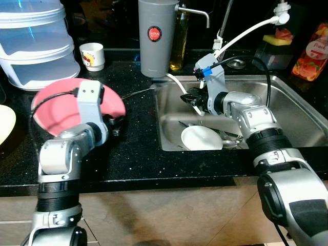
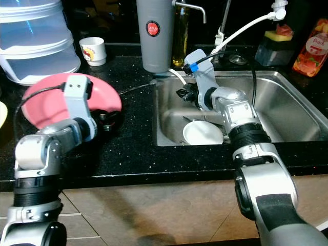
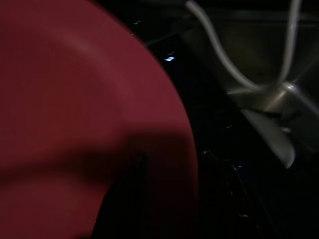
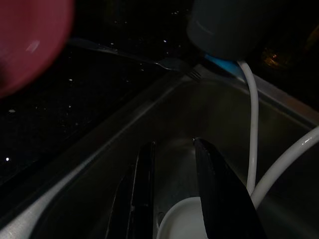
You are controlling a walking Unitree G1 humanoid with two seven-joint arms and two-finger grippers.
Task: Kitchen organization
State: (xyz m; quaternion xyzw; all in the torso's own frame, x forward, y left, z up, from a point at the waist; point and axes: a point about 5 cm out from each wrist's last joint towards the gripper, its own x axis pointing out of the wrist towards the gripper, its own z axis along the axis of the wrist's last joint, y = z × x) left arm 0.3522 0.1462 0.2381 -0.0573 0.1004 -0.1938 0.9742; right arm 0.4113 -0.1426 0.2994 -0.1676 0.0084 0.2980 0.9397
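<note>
Your view looks down on a black speckled counter (image 1: 138, 154) with a steel sink (image 1: 292, 110) at about 3 o'clock. Your left gripper (image 1: 114, 124) sits at 9 o'clock over the counter, its black fingers clamped on the near rim of a pink plate (image 1: 56, 105), which it holds tilted above the countertop; in the left wrist view the plate (image 3: 75, 109) takes up most of the frame with a dark finger against its edge. Your right gripper (image 1: 193, 100) hangs over the left part of the sink near the middle of the scene, fingers narrowly parted and holding nothing. Just below it in the basin lies a white bowl (image 1: 202, 138) beside some cutlery (image 1: 231, 139). A white hose (image 1: 245, 33) curves in from 1 o'clock. At 12 o'clock stands a grey canister (image 1: 157, 36), with a small white cup (image 1: 93, 55) at 11 o'clock and stacked clear containers (image 1: 36, 43) at 10 o'clock. A fork (image 4: 149, 60) lies on the counter by the sink's edge.
</note>
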